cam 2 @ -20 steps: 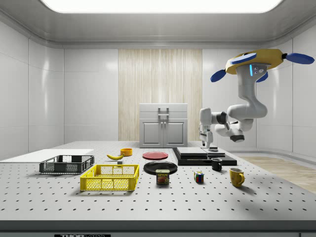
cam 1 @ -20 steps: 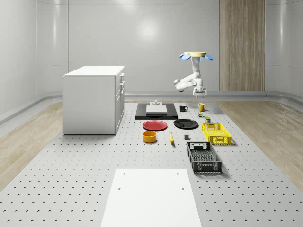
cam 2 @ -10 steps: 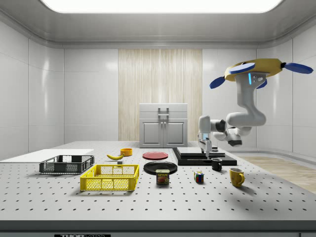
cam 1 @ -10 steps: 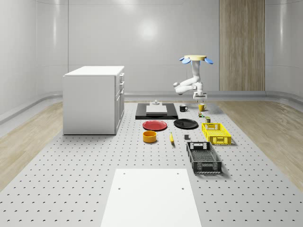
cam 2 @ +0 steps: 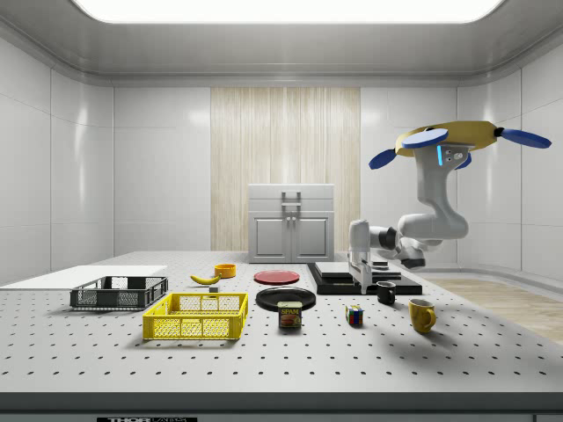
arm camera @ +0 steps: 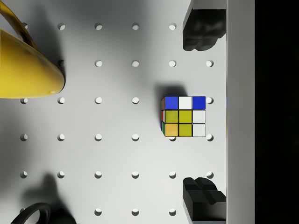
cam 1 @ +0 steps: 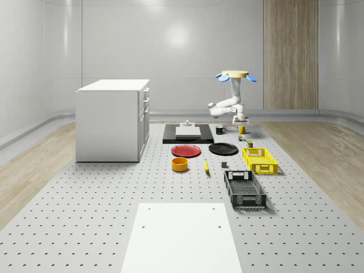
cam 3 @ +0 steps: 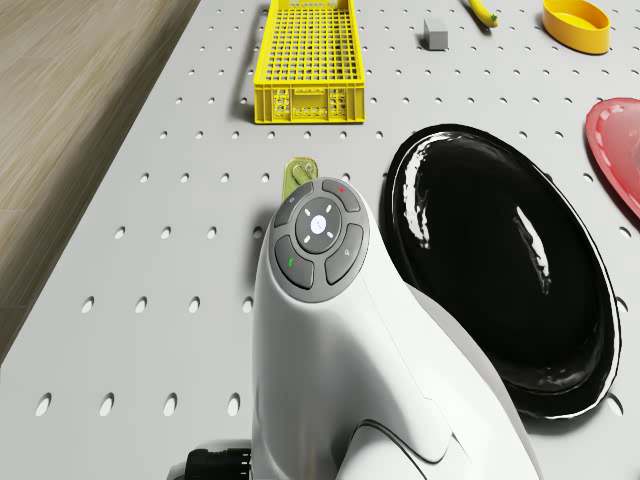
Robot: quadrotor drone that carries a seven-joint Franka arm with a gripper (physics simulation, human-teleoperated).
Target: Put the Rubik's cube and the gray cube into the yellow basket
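1. We see the Rubik's cube (arm camera: 184,116) lying on the perforated table (arm camera: 117,154) in the wrist view, its top face showing a row of blue, white and blue above yellow, orange and white squares. It sits between the two dark fingertips (arm camera: 201,30), touching neither.
2. In the side view the Rubik's cube (cam 2: 354,316) stands right of centre, between the Spam can (cam 2: 289,315) and the yellow mug (cam 2: 421,315), near the black mug (cam 2: 385,293).
3. The gray cube (cam 3: 434,33) lies near the top of the drone view, just beside the yellow basket (cam 3: 305,60) and apart from it.
4. The yellow basket (cam 2: 197,316) rests left of centre in the side view, well apart from the Rubik's cube.
5. The drone (cam 2: 449,141) hovers at the side view's right, above the table's far end. Its white arm (cam 2: 428,211) drops from the body, bends back toward the side view's left, then turns down.
6. The gripper (cam 2: 363,288) points straight down over the Rubik's cube, fingers spread apart and clear of it.
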